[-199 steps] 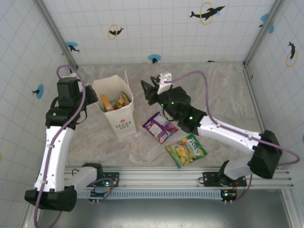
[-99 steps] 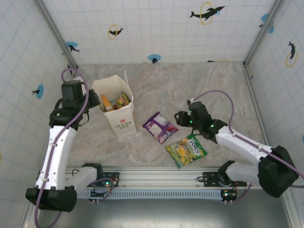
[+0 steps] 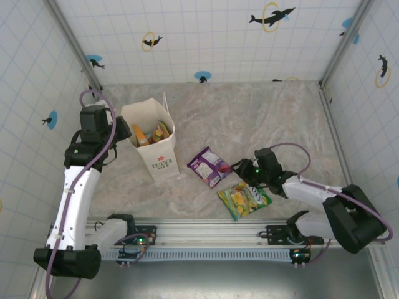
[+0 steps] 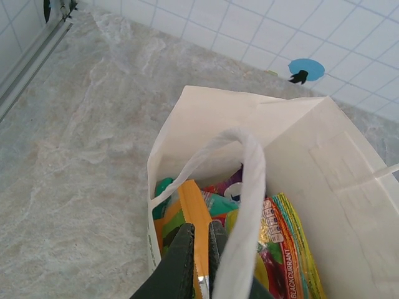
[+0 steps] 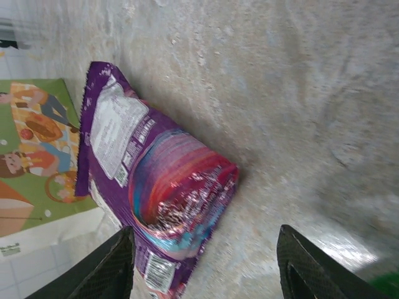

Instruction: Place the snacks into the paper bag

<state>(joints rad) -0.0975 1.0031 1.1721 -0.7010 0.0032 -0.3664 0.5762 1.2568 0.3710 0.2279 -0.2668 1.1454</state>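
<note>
Jaws of the right gripper (image 5: 206,233) gape wide, low beside the purple packet (image 5: 156,180), which lies flat toward the table's (image 3: 249,118) near edge, right of the bag (image 3: 159,159). Jaws of the left gripper (image 4: 201,233) nearly meet at the bag's rim; gripping or not, I can't tell. Packet looks light, slick, crinkly: best pinched at a crimped end.

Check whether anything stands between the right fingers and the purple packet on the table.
Nothing visible does. The right gripper has its fingers open toward the purple packet, with bare table between them. The green packet lies beside the arm, off that path.
</note>
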